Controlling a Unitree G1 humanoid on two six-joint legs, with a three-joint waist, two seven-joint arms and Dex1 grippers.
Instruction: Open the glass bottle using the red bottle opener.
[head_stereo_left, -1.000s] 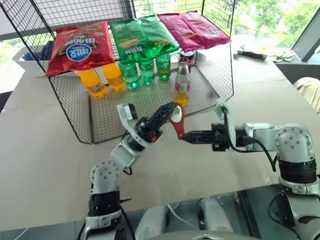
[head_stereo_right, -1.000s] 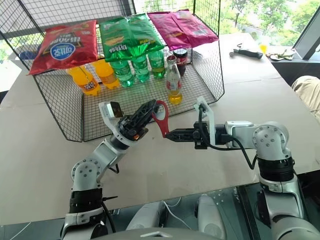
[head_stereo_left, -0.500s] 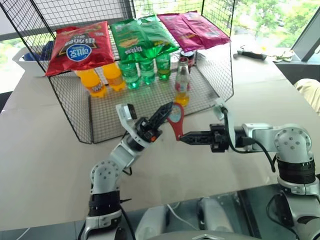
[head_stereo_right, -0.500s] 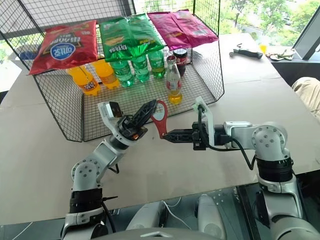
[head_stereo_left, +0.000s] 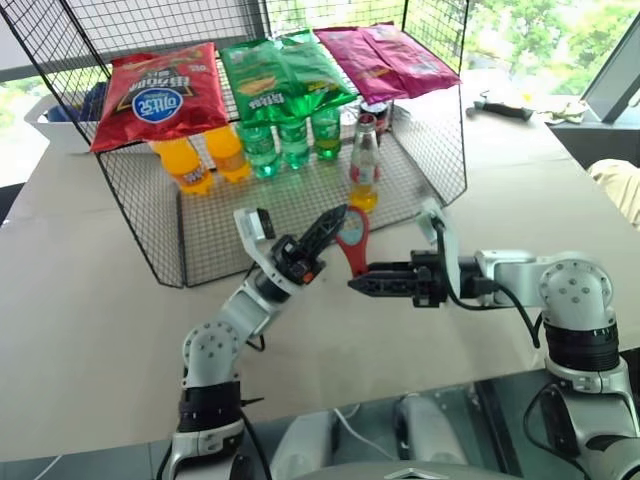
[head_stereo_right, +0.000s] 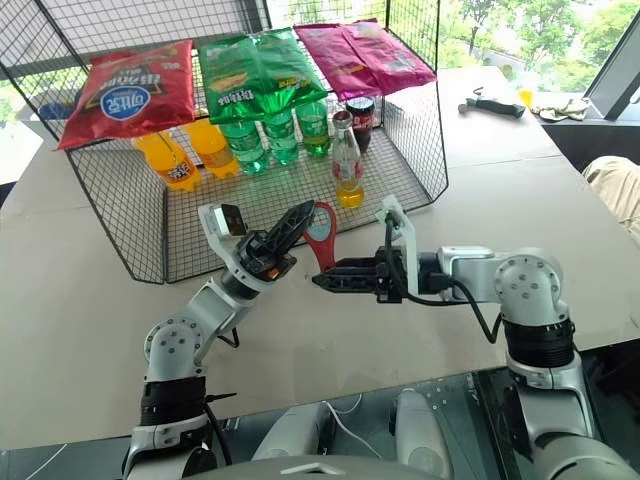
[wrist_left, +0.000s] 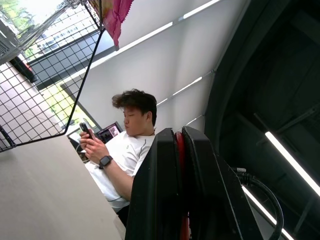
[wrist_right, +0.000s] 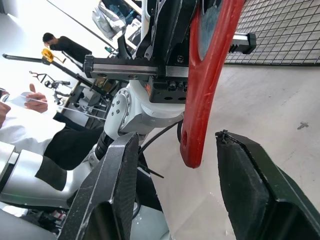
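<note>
Green soda bottles (head_stereo_left: 293, 143) stand left of the glass bottle (head_stereo_left: 364, 163); left jaws pinch the red bottle opener (head_stereo_left: 352, 243), right jaws spread.

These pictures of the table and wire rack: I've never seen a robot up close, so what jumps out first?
Probably the red bottle opener, pinched in the left gripper just in front of the wire rack, with the right gripper open around its handle tip. Behind it the glass bottle stands in the rack, right of the green bottles and under bright snack bags.
</note>
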